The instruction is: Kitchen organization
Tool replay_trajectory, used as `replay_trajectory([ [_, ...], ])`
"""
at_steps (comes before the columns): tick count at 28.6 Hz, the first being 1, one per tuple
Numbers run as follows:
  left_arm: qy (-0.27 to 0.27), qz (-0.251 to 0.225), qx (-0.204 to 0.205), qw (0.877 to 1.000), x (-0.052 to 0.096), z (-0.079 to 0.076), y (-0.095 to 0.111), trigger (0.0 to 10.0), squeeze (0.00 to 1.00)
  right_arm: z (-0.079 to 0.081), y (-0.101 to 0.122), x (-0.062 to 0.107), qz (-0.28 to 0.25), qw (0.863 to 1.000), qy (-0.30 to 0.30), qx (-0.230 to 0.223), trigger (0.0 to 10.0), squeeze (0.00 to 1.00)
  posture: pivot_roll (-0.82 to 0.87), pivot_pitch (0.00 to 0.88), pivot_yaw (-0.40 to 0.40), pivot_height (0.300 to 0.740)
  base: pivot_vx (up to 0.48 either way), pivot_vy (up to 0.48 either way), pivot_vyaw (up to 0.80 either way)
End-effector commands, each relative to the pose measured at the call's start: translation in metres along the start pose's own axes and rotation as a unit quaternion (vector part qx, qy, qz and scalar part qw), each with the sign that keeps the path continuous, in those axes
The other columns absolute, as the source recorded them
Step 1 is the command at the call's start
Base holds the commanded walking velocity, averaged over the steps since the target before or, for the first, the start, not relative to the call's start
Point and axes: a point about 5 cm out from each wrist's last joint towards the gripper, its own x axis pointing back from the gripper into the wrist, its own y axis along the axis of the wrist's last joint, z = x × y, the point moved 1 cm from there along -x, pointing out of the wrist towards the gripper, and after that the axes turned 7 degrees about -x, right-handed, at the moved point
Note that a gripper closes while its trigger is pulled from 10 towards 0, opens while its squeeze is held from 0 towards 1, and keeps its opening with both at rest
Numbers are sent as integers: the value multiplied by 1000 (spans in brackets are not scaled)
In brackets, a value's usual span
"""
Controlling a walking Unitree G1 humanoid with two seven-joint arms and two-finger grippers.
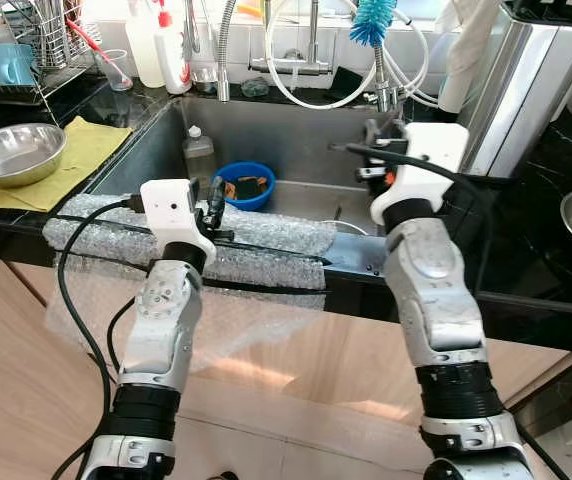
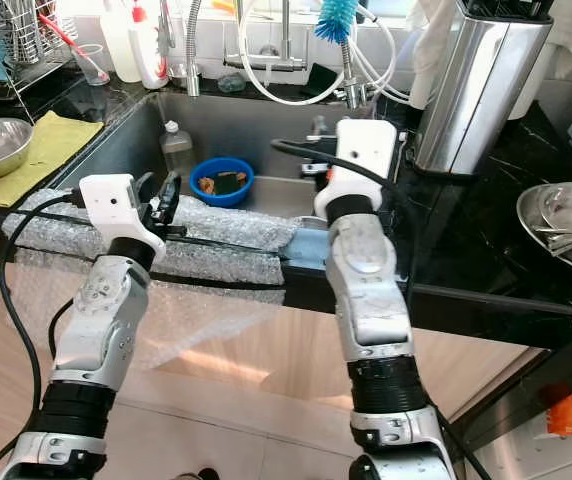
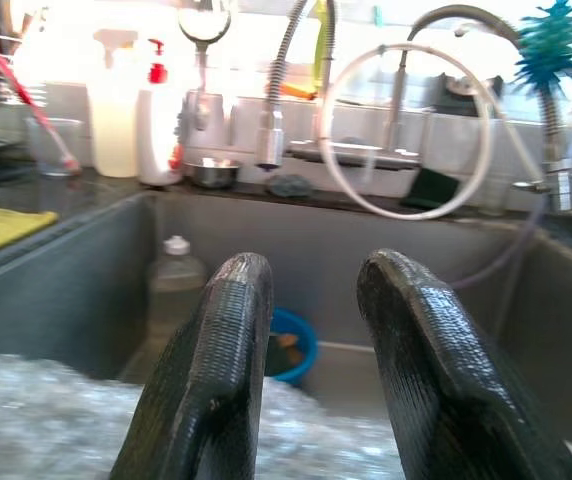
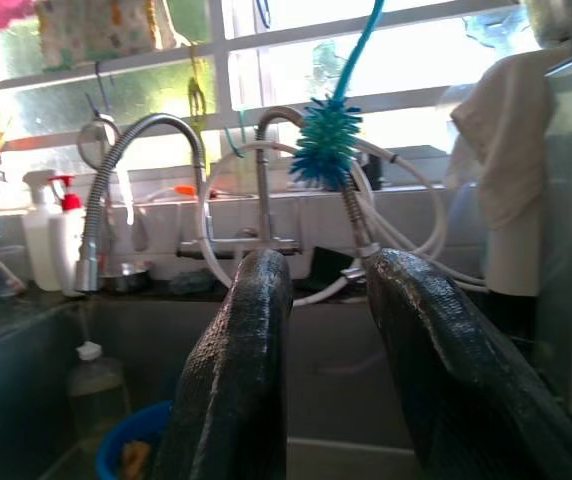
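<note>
Left eye view showed the left gripper (image 1: 213, 203) unclenched and holding nothing above the bubble wrap (image 1: 266, 245) padding the sink's (image 1: 296, 140) near edge, probably to cushion it. The right gripper (image 1: 378, 133), parted and unladen, reached farther over the basin. A blue bowl (image 1: 245, 184) and bottle (image 1: 199, 153) waited inside, far left.

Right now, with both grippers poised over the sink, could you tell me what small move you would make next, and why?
Probably lower the left gripper toward the blue bowl on the sink floor. Its fingers stand open and empty above the bubble wrap on the front edge, and the bowl lies just ahead of them beside the bottle. The right gripper hovers open, holding nothing.
</note>
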Motion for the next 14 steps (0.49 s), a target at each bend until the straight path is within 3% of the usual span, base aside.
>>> replay_trajectory([
  [1, 13, -16, -13, 1000, -5, 7, 8, 10000, 0, -6, 6, 1, -12, 1000, -11, 2, 10000, 0, -43, 109, 33, 740, 0, 0, 0],
  [6, 23, -19, -22, 999, -5, 16, 9, 10000, 0, -10, 11, 3, -23, 999, -19, 13, 10000, 0, -39, 108, 33, 740, 0, 0, 0],
  [8, 27, -18, -28, 999, -2, 21, 7, 10000, 0, -11, 11, 11, -24, 999, -18, 19, 10000, 0, -37, 110, 34, 740, 0, 0, 0],
  [14, 27, -17, -28, 999, -2, 20, 6, 10000, 0, -11, 6, 15, -17, 1000, -15, 17, 10000, 0, -40, 109, 36, 740, 0, 0, 0],
])
